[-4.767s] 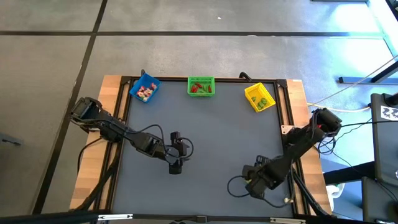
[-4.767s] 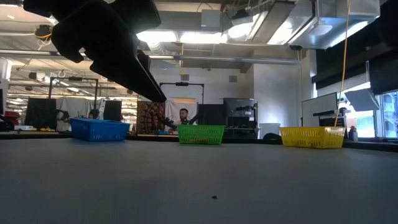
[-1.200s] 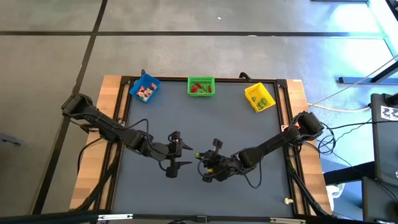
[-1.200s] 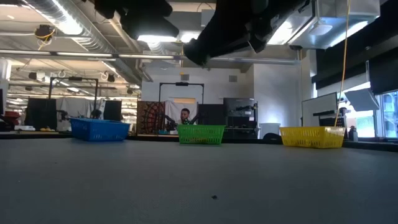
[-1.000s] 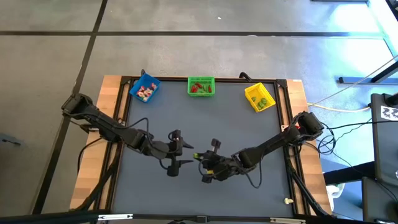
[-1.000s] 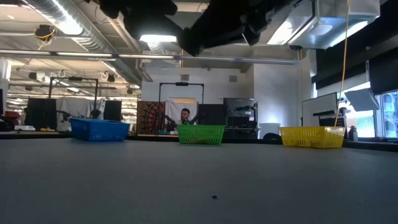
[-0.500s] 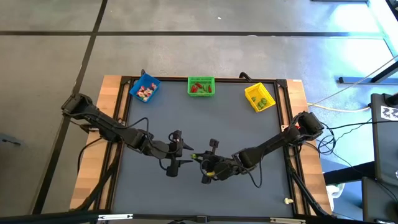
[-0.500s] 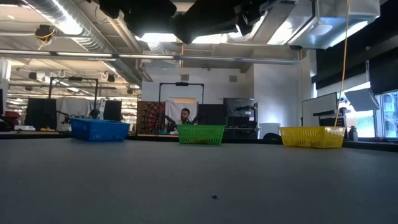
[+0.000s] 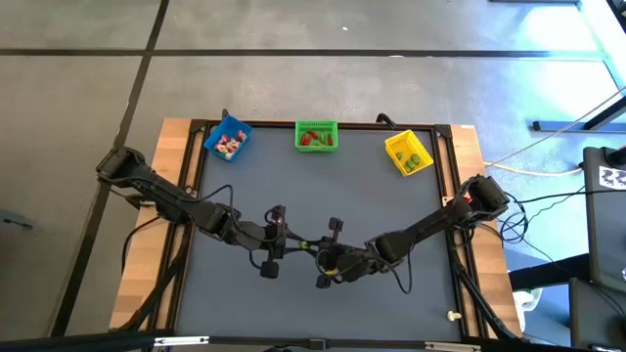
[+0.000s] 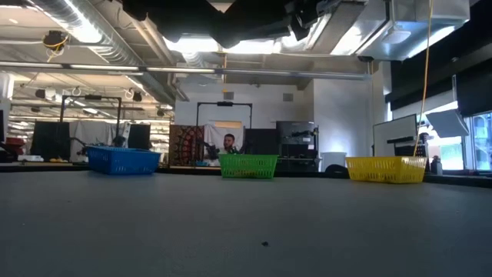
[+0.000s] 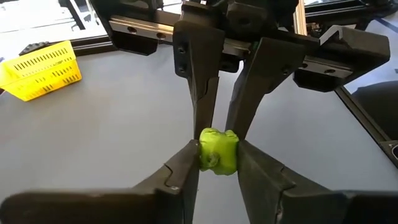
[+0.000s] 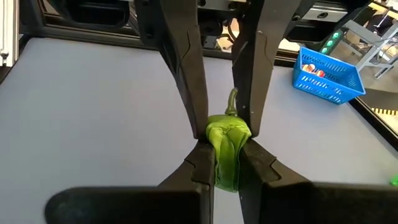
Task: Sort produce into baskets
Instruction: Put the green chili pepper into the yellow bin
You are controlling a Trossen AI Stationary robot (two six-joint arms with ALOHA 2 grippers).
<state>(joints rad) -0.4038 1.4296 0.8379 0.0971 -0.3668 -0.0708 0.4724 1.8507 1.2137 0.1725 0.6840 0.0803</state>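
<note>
the green pepper piece (image 11: 217, 151) hangs above the mat at lower centre of the high view, caught between the two arms, with both pincers meeting on it from opposite sides. in the left wrist view the left gripper (image 11: 216, 155) has its fingers pressed on the piece's two flanks, and the right arm's fingers come in from the far side onto the same piece. in the right wrist view the right gripper (image 12: 225, 163) is clamped on the pepper (image 12: 226, 148) too, whose long axis runs along those fingers, stem pointing away toward the left arm. so both pincers grip it at once, a hand-over judged mid-way.

the yellow basket (image 9: 408, 154) sits at upper right of the high view, on the right arm's side, already holding green pieces; the green basket (image 9: 316, 135) is at upper centre and the blue basket (image 9: 227, 138) at upper left. the right gripper (image 9: 330, 256) and left gripper (image 9: 278, 242) lie tip to tip, both arms stretched low and inward from the table's side edges.
</note>
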